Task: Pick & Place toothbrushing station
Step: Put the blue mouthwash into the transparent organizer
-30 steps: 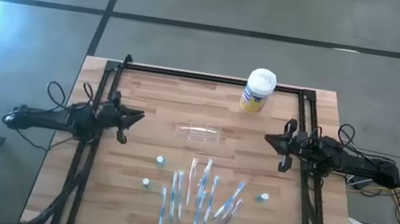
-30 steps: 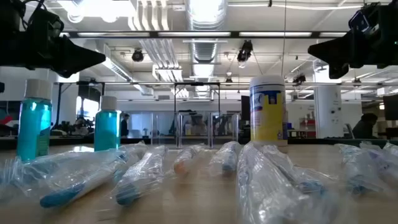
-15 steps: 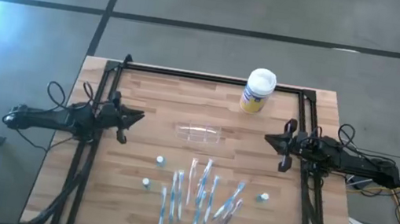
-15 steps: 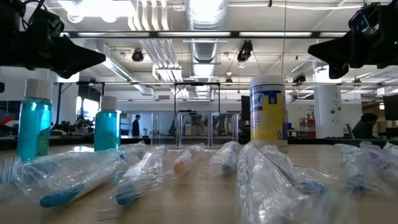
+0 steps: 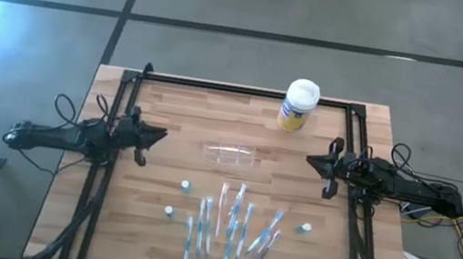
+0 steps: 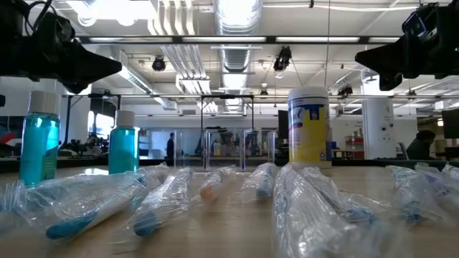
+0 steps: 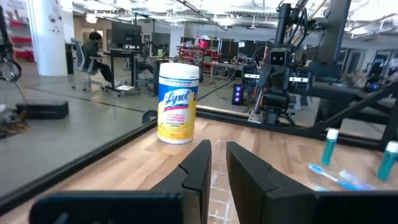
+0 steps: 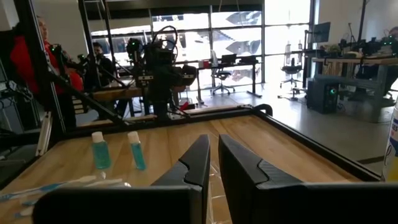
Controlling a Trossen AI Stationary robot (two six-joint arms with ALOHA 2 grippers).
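Clear toothbrushing station (image 5: 229,155) seemingly empty (faint outline) | left pincer (image 5: 160,135), right pincer (image 5: 311,161): nearly closed, nothing held

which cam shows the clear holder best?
High view: the clear holder shows whole as a faint outline mid-table, between both idle grippers. Low view shows its compartments clearly behind the bagged toothbrushes; wrist views catch only a glassy glimpse past their fingers.

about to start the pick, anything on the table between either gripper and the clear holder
Nothing visible does. The clear holder lies alone on bare wood midway between the left gripper and right gripper. The yellow canister and wrapped toothbrushes sit off that line.
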